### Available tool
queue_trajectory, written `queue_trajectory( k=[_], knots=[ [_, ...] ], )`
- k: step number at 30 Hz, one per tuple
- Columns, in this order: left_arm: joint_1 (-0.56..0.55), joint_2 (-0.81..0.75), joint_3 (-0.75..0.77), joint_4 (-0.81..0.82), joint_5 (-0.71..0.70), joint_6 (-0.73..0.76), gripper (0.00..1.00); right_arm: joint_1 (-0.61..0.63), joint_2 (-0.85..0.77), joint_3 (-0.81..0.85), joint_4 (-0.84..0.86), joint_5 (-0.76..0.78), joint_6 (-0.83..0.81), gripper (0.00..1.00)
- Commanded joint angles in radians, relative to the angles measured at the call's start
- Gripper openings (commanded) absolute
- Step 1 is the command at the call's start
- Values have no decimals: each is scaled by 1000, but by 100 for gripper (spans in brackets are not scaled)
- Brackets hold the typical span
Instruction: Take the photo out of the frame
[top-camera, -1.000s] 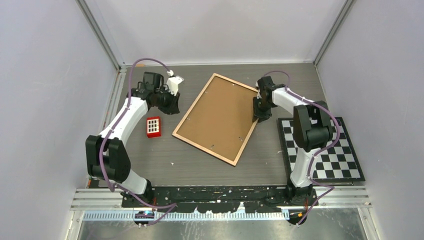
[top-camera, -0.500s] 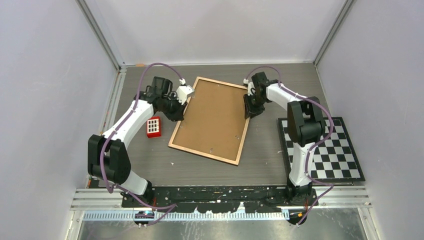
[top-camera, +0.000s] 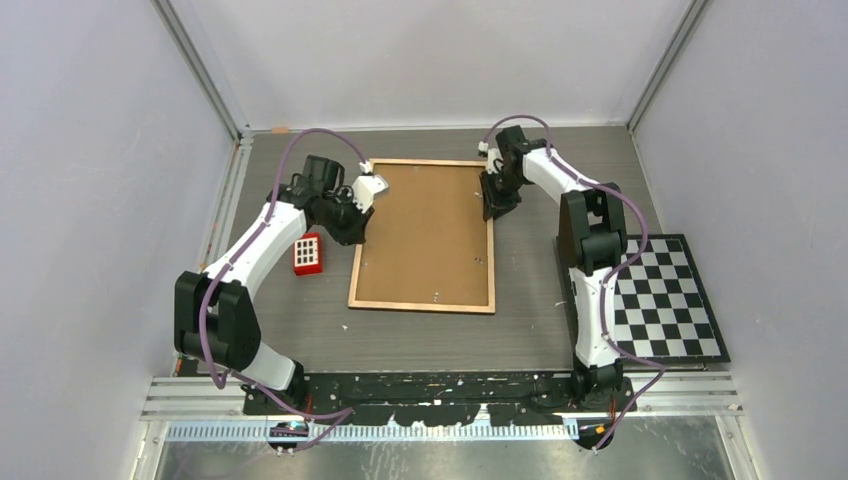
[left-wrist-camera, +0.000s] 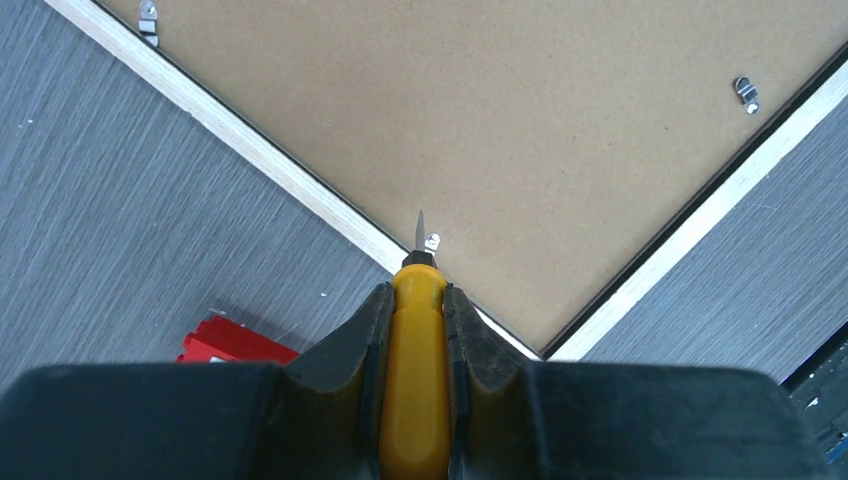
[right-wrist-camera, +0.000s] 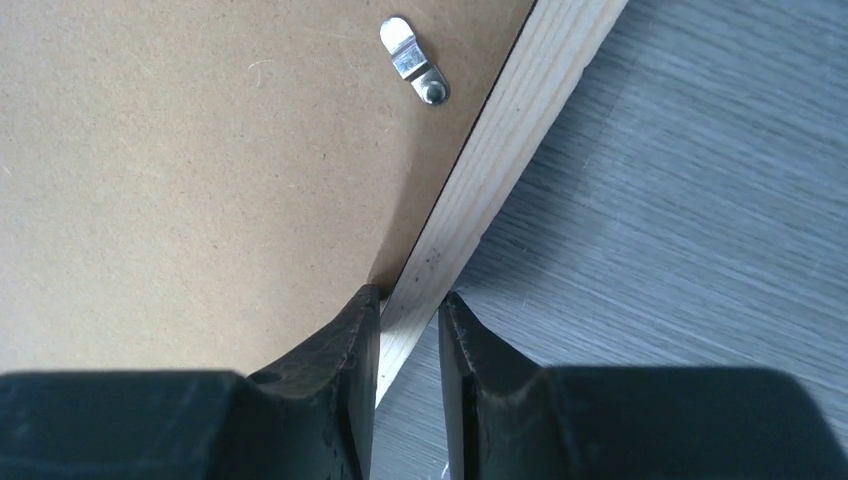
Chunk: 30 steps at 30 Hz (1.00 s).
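The frame (top-camera: 422, 235) lies flat, back upward, on the grey table (top-camera: 300, 325), toward its far side. Its long sides run away from the arms and its edges sit square to the table's. A pale wood rim (right-wrist-camera: 497, 160) surrounds a plain brown backing board (left-wrist-camera: 520, 120), with a thin dark line between them. Small metal clips (right-wrist-camera: 413, 62) sit on the board just inside the rim.

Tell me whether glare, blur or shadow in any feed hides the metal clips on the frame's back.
Top external: soft even light, no glare on the frame; the clips are mere specks. Left wrist: the yellow tool and the jaws blur up close, the clip at its tip is sharp. Right wrist: clip crisp with a slight glint; jaws dark and soft.
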Motion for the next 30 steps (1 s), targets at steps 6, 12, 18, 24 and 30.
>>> queue_trajectory(
  k=[6,12,18,24,30],
  knots=[
    [-2,-58,-26,-2,-7,39,0,-12,-136,-173,-13,-69,124,36],
    [-4,-36,-8,1,2,35,0,5,-167,-203,-3,-27,292,54],
    [-4,-21,13,3,1,31,0,19,-187,-275,-2,58,349,47],
    [-4,-40,-5,-7,-1,60,0,14,-204,-305,-52,141,311,25],
    [-35,-64,-29,-67,1,159,0,3,-227,-309,-82,160,266,1]
  ],
)
